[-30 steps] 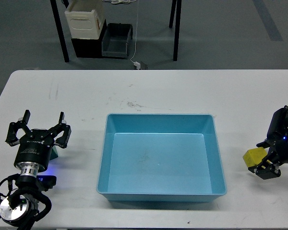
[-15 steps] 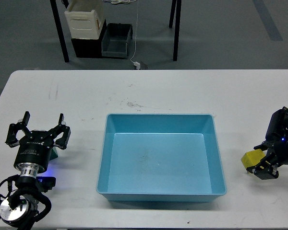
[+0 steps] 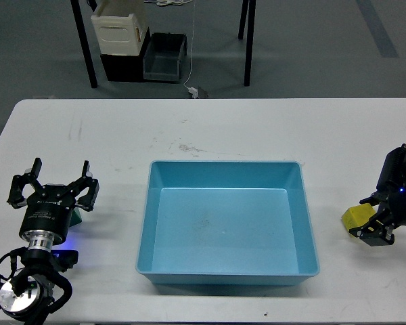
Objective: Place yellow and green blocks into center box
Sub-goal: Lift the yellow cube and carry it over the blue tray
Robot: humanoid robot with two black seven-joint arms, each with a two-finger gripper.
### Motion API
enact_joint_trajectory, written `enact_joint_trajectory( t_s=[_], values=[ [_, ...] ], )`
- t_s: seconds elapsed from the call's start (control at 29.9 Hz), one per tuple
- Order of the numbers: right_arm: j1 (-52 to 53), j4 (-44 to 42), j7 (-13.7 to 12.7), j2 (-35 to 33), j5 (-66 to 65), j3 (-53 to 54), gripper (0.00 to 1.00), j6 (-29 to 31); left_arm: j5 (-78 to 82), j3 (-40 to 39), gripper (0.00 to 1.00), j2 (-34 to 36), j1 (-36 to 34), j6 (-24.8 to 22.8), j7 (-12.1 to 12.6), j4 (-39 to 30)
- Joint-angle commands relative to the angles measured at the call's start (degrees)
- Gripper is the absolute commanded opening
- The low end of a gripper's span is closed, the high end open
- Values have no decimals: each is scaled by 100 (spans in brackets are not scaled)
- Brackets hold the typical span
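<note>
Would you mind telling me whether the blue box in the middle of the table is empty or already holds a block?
Empty. The blue box shows only its bare floor; the yellow block sits outside it at the right gripper.

My left gripper [image 3: 52, 184] is hovering with fingers spread wide; my right gripper [image 3: 367, 227], dark and hard to read, is seemingly clamping something.
</note>
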Motion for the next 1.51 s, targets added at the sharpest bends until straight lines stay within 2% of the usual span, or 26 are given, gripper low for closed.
enact_joint_trajectory(
  t_s=[0.0, 0.27, 0.54, 0.7, 1.0, 1.37, 1.47],
  values=[
    [390, 25, 0, -105, 32, 311, 31, -5, 0, -5, 100, 0, -13, 0, 0, 0],
    [1445, 192, 0, -62, 286, 664, 31, 56, 0, -14, 100, 0, -13, 0, 0, 0],
    [2184, 465, 0, 912, 655, 593, 31, 723, 0, -76, 100, 0, -13, 0, 0, 0],
    [2219, 553, 0, 1440, 814, 550, 33, 958, 0, -102, 100, 0, -13, 0, 0, 0],
    [2237, 614, 0, 2266, 858, -144, 34, 958, 0, -163, 100, 0, -4, 0, 0, 0],
    [1965, 501, 0, 2777, 849, -786, 37, 958, 0, -172, 100, 0, -4, 0, 0, 0],
    [1815, 281, 0, 2821, 867, -778, 44, 958, 0, -172, 100, 0, -13, 0, 0, 0]
  ],
)
